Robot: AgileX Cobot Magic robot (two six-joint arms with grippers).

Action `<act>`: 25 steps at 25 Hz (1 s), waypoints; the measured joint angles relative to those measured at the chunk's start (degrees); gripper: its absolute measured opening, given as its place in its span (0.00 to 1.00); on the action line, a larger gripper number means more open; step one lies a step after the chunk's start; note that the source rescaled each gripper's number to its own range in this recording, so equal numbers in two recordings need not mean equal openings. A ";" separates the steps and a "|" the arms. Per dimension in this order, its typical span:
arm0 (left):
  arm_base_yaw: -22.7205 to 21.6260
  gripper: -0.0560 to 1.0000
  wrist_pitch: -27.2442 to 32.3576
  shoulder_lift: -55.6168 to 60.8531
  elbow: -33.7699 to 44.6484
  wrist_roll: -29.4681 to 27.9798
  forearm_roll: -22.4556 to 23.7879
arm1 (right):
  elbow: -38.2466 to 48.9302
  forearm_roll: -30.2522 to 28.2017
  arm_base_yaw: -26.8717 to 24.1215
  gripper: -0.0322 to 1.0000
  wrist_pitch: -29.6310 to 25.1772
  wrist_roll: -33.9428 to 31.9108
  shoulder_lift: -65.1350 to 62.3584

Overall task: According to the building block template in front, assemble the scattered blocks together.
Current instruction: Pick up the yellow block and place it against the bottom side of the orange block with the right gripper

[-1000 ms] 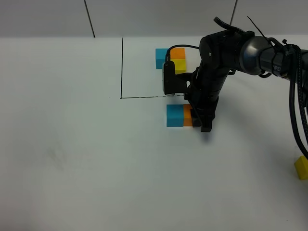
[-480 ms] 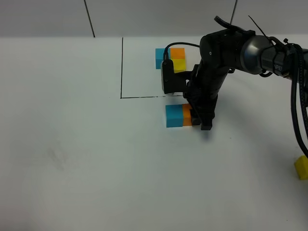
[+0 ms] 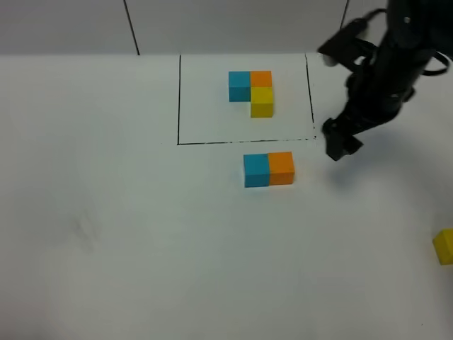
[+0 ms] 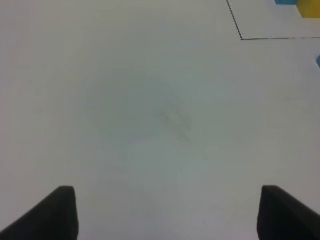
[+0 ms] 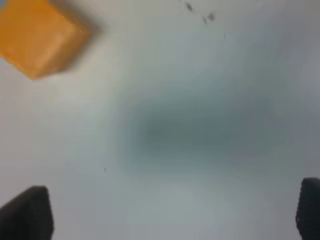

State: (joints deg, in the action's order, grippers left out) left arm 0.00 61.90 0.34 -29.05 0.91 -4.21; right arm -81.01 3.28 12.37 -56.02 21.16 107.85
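Your right claw hung released, its fingers spread wide with nothing between them. It hovered just right of the frame's near right corner, apart from every block. Your left claw was released too, its two fingers standing wide apart over bare table with nothing between them.

The white table filled the view. At its far centre you had the thin black frame, and inside it sat the building block template: a blue cube on the left, an orange one touching its right side, and a yellow one touching the orange's near side.

Just outside the frame's near line, the light blue block and the orange block stood side by side and touching, blue on the left. The yellow block sat alone, well apart at the right edge and nearer to you, partly cut off by the picture.
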 joint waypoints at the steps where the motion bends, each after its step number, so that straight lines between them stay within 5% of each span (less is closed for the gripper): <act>1: 0.00 0.62 0.00 0.00 0.00 0.00 0.00 | 4.42 0.00 -1.85 1.00 1.68 -2.90 -2.76; 6: 0.00 0.62 0.00 0.00 0.00 0.00 0.00 | 26.55 -0.87 -11.04 1.00 14.90 -14.85 -18.59; 10: 0.00 0.62 0.00 0.00 0.00 0.00 0.00 | 37.48 -2.87 -16.42 1.00 18.32 -19.14 -27.40; 16: 0.00 0.62 0.00 0.00 0.00 0.00 0.00 | 42.03 -3.85 -20.78 1.00 19.23 -19.87 -28.66; 25: 0.00 0.62 0.00 0.00 0.00 0.00 0.00 | 42.26 -4.70 -20.77 0.90 21.14 -19.82 -21.87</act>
State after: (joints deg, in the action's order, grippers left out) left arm 0.00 61.90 0.34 -29.05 0.91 -4.21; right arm -38.76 -1.41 -8.40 -34.89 1.34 85.99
